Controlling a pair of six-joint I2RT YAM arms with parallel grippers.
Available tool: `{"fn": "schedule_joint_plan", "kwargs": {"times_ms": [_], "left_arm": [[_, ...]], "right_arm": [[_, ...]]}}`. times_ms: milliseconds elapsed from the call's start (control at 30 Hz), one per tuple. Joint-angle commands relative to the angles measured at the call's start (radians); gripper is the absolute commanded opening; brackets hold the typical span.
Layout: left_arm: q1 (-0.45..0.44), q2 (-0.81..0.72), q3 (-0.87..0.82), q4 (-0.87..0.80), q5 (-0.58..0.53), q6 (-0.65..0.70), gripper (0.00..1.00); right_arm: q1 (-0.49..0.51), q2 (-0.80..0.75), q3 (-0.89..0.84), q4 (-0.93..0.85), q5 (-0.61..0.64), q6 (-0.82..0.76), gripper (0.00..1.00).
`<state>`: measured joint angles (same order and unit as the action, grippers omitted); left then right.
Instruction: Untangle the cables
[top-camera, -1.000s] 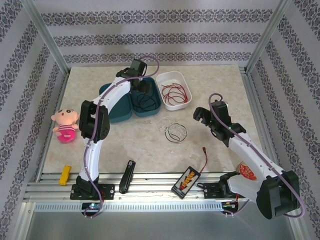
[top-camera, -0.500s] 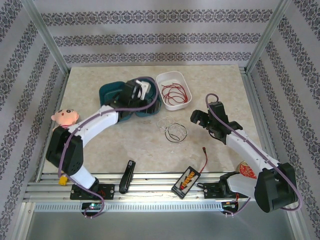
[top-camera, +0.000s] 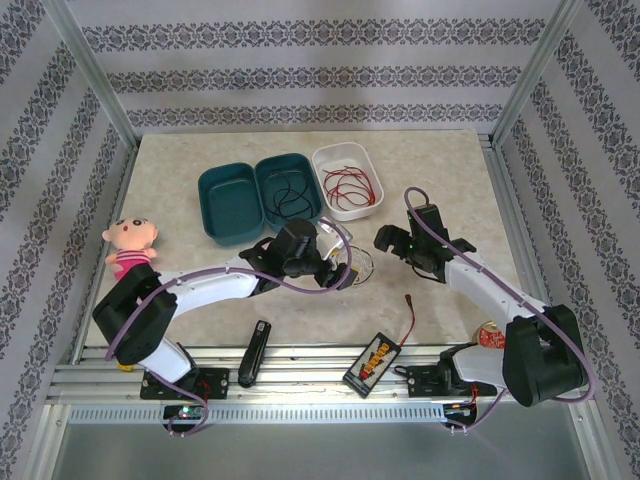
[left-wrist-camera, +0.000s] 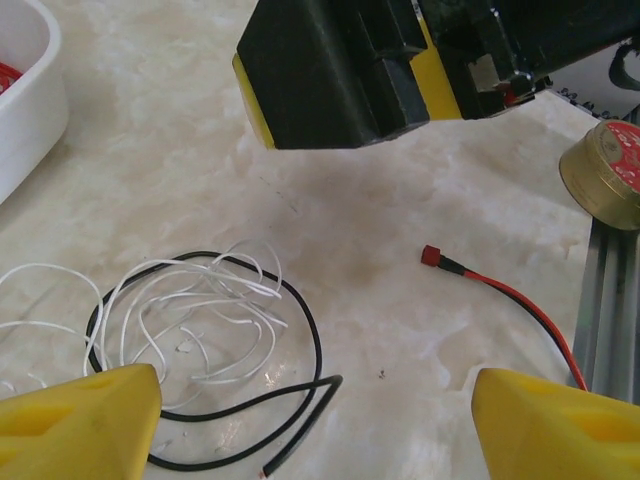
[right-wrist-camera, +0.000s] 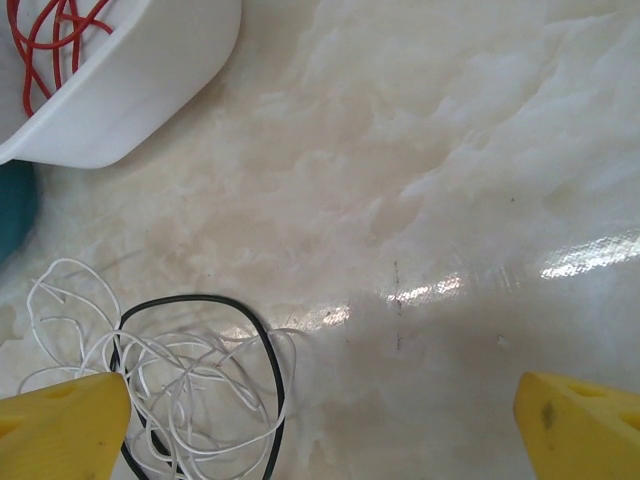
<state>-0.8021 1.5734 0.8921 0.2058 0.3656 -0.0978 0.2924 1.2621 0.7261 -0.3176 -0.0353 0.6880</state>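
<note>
A tangle of white cable (top-camera: 352, 262) and a black cable loop lies at mid-table. My left gripper (top-camera: 338, 268) hangs above it, open. In the left wrist view the white cable (left-wrist-camera: 190, 315) and black cable (left-wrist-camera: 305, 345) lie by the left fingertip (left-wrist-camera: 85, 420), and the left gripper (left-wrist-camera: 315, 440) holds nothing. My right gripper (top-camera: 382, 238) is open just right of the tangle; in its view the white cable (right-wrist-camera: 170, 385) and black loop (right-wrist-camera: 262, 340) sit beside the right gripper (right-wrist-camera: 320, 430). A red cable (top-camera: 348, 185) lies in the white tray (top-camera: 340, 150). Another black cable (top-camera: 290, 195) lies in the teal container (top-camera: 228, 200).
A black-and-yellow box (top-camera: 372, 360) with a short red lead (top-camera: 410, 310) sits near the front edge, with a round tin (top-camera: 490, 338) to its right. A black tool (top-camera: 255, 352), a yellow piece (top-camera: 130, 350) and a doll (top-camera: 128, 250) lie at front left.
The left arm swung from over the teal container to over the mid-table tangle, leaving a black cable in the container. The right gripper crept left toward the tangle.
</note>
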Motion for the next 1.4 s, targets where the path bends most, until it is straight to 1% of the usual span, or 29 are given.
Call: {"fn": "schedule_joint_plan", "kwargs": {"times_ms": [0, 67, 167, 267, 367, 433, 533, 567, 600, 633, 767, 833, 1033, 1100, 1267, 1367], "left_arm": [[0.007, 0.048, 0.016, 0.061, 0.037, 0.035, 0.81], [0.008, 0.080, 0.027, 0.060, 0.067, 0.056, 0.80], [0.008, 0.131, 0.065, 0.014, 0.115, 0.104, 0.77], [0.007, 0.178, 0.116, -0.071, 0.132, 0.138, 0.73], [0.008, 0.206, 0.130, -0.083, 0.132, 0.145, 0.69], [0.008, 0.220, 0.134, -0.074, 0.126, 0.138, 0.64], [0.007, 0.236, 0.143, -0.078, 0.117, 0.130, 0.50], [0.007, 0.239, 0.149, -0.087, 0.112, 0.130, 0.42], [0.007, 0.240, 0.157, -0.103, 0.114, 0.133, 0.38], [0.007, 0.239, 0.162, -0.118, 0.118, 0.139, 0.36], [0.007, 0.231, 0.165, -0.156, 0.116, 0.152, 0.36], [0.007, 0.223, 0.166, -0.173, 0.109, 0.157, 0.38], [0.009, 0.227, 0.164, -0.196, 0.095, 0.172, 0.38], [0.009, 0.235, 0.168, -0.197, 0.099, 0.171, 0.29], [0.009, 0.235, 0.171, -0.192, 0.109, 0.162, 0.13], [0.009, 0.217, 0.162, -0.184, 0.122, 0.155, 0.05]], "right_arm": [[0.009, 0.012, 0.009, 0.028, -0.028, 0.025, 0.98], [0.008, 0.019, 0.009, 0.035, -0.032, 0.027, 0.98], [0.009, 0.025, 0.012, 0.036, -0.034, 0.029, 0.98], [0.008, 0.024, 0.011, 0.036, -0.034, 0.028, 0.98], [0.008, 0.024, 0.011, 0.037, -0.032, 0.028, 0.98], [0.005, 0.026, 0.014, 0.034, -0.031, 0.028, 0.98], [0.004, 0.031, 0.021, 0.032, -0.036, 0.026, 0.98], [0.004, 0.033, 0.024, 0.032, -0.039, 0.024, 0.98], [0.005, 0.036, 0.025, 0.031, -0.045, 0.025, 0.98], [0.004, 0.036, 0.026, 0.031, -0.048, 0.022, 0.98], [0.017, 0.046, 0.022, 0.042, -0.080, 0.021, 0.98], [0.033, 0.052, 0.015, 0.056, -0.102, 0.020, 0.98], [0.084, 0.086, 0.014, 0.061, -0.111, 0.015, 0.98], [0.090, 0.108, 0.019, 0.064, -0.116, 0.017, 0.98], [0.109, 0.186, 0.062, 0.057, -0.157, 0.004, 0.98], [0.132, 0.235, 0.110, 0.021, -0.167, -0.019, 0.98]]}}
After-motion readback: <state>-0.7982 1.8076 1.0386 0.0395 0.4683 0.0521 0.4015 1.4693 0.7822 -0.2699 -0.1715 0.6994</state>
